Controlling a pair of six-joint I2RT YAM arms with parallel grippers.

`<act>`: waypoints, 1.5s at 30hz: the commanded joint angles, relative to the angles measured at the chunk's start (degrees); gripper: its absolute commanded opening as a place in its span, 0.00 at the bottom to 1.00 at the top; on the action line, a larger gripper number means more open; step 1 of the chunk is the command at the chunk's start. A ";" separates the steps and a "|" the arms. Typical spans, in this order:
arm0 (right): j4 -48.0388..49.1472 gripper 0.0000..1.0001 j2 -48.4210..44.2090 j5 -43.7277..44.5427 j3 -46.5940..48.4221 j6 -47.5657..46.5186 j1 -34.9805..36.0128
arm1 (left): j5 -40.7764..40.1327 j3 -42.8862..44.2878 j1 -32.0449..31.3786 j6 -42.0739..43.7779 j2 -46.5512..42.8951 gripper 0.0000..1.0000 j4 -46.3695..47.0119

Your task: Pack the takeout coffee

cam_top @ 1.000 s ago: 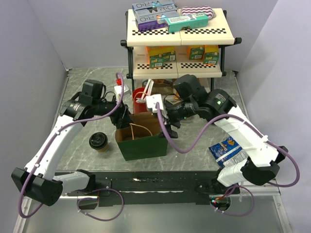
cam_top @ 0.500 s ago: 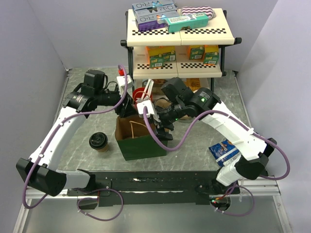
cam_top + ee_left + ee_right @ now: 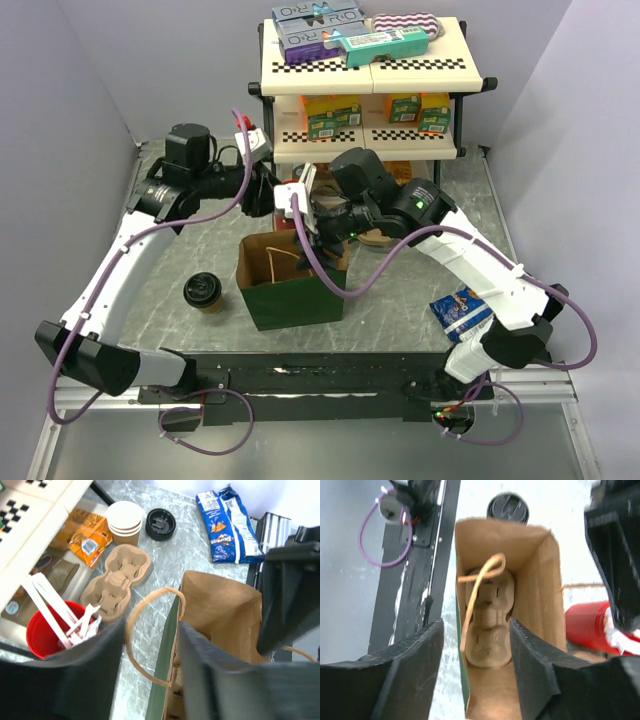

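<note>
coffee (image 3: pixel 203 291) untouched on desk, left of bag (image 3: pixel 290 288). left gripper (image 3: pixel 150 630) and right gripper (image 3: pixel 475 630) both open, empty, above bag mouth. next, imo, you close left one on bag handle

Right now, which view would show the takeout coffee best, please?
Top external: the takeout coffee stands unobstructed left of the bag. Right wrist shows only its black lid beyond the bag; left wrist misses it.

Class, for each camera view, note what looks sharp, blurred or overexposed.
Top external: evenly lit, sharp throughout. Left wrist: near fingers blurred, paper bag crisp. Right wrist: fingers soft, table washed out.
</note>
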 commanded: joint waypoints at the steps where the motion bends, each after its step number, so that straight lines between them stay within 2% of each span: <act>1: 3.83 0.58 1.74 0.17 4.42 3.90 1.58 | 3.67 3.41 0.01 -2.32 1.44 0.42 3.48; 2: 4.00 0.51 2.09 1.05 4.50 4.08 1.75 | 4.46 3.76 0.01 -2.41 1.97 0.33 3.22; 4: 4.01 0.40 2.62 1.14 4.94 4.25 2.11 | 5.17 4.81 0.10 -2.23 2.32 0.28 2.69; 5: 3.92 0.27 3.06 1.06 5.73 4.25 2.11 | 5.35 5.08 0.10 -1.97 2.33 0.22 2.43; 6: 3.83 0.20 3.23 0.62 6.17 4.34 2.02 | 5.78 5.43 0.10 -1.88 2.24 0.18 1.82; 7: 3.66 0.08 3.24 0.61 7.31 4.17 2.02 | 6.05 6.13 0.10 -1.79 2.24 0.14 1.55; 8: 3.57 0.04 3.06 0.61 8.01 4.08 2.11 | 6.40 6.66 0.01 -1.88 2.15 0.07 1.11; 9: 3.57 0.01 2.80 1.22 8.72 4.16 2.02 | 6.84 7.19 0.10 -2.06 1.98 0.03 0.59; 10: 3.83 0.00 2.19 1.75 10.38 4.60 1.93 | 7.02 8.50 0.10 -2.49 1.97 0.01 0.32; 15: 4.97 0.00 -0.28 4.82 15.40 5.04 2.02 | 6.23 14.29 0.10 -2.76 1.01 0.01 -0.47; 22: 9.27 0.00 -1.25 8.70 21.28 5.57 1.93 | 2.36 25.28 0.01 0.75 3.46 0.01 -2.76; 30: 13.05 0.00 -1.33 9.84 23.75 5.40 1.93 | 1.92 34.78 0.10 1.19 7.24 0.01 -3.64; 45: 15.17 0.00 -2.30 10.28 21.39 5.22 2.02 | 0.95 34.35 0.10 3.22 7.60 0.01 -2.85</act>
